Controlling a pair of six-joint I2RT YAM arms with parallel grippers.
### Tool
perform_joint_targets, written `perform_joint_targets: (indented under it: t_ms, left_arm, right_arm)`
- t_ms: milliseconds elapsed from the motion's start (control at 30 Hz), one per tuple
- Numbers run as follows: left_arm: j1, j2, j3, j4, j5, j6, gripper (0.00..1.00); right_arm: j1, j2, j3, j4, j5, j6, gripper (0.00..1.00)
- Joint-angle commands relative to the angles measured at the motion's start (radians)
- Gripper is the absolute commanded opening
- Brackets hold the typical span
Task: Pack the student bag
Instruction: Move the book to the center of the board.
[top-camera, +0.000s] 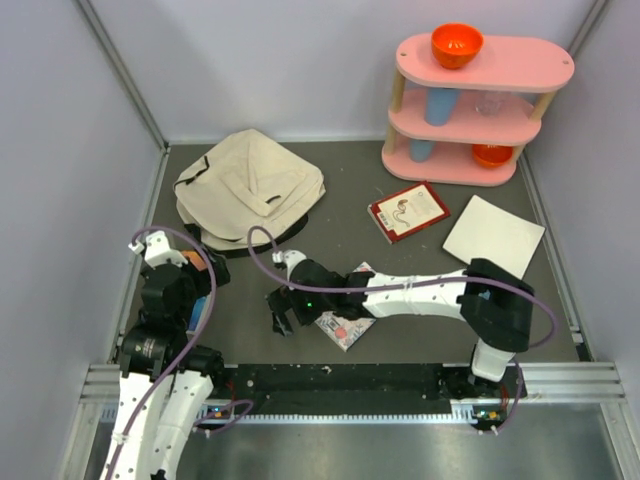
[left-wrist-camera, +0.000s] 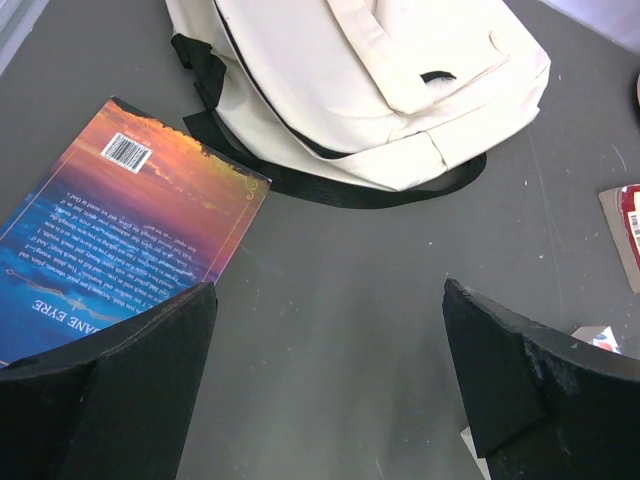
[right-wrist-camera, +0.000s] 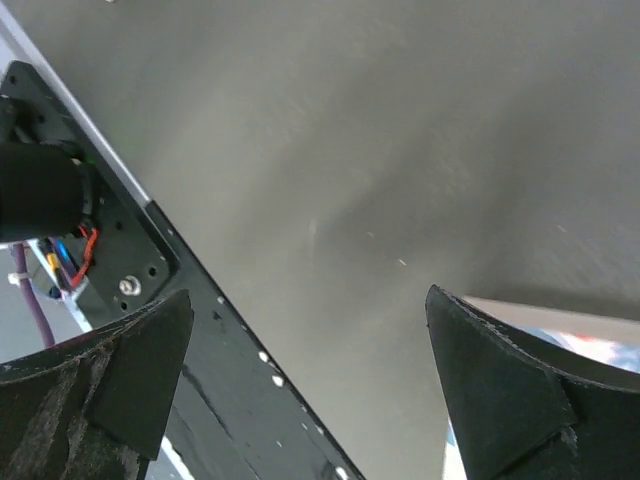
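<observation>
**Soft bag, flat on the tabletop — a two-pincer job**

Nearest the arm bases, the right pincer (right-wrist-camera: 308, 295) hangs low over bare tabletop (top-camera: 350, 240), fingers spread and holding nothing, with the corner of a thin booklet (top-camera: 345, 325) just beside one finger. The left pincer (left-wrist-camera: 328, 290) is also spread and empty. It hovers above a paperback (left-wrist-camera: 120, 230) with a sunset cover that lies face down just short of the bag.

Beyond the paperback lies the student bag (left-wrist-camera: 380, 90), at the far left of the tabletop. It is on its back with the front pocket flap upward. It looks light and limp. The cream canvas sags and creases, so it should fold or slide if it is pushed or lifted at one point. The cloth seems grippy, not slick, and nothing about it looks fragile.

The best holds are probably the black straps (left-wrist-camera: 330, 190) curling out from under its near edge, or a pinch of canvas beside the black zipper line (left-wrist-camera: 240, 80). One pincer will likely have to hold the mouth up while the other feeds things in. I cannot tell whether the zipper is open.

Farther right lie a red book (top-camera: 408, 211) and a white pad (top-camera: 494, 236), with a pink shelf (top-camera: 480, 110) behind them.
</observation>
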Motion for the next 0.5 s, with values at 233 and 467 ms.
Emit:
perform_joint_targets:
  t_ms: [233,467]
  left_arm:
    - [0.004,-0.002,0.018,0.023,-0.008,-0.006,0.98]
    - [0.004,-0.009,0.017,0.025,-0.004,-0.008,0.98]
  right_arm:
    - [0.041,0.049,-0.003,0.049,0.076,0.029,0.95]
    - [-0.003,-0.091,-0.209,-0.023,0.22,0.098,0.95]
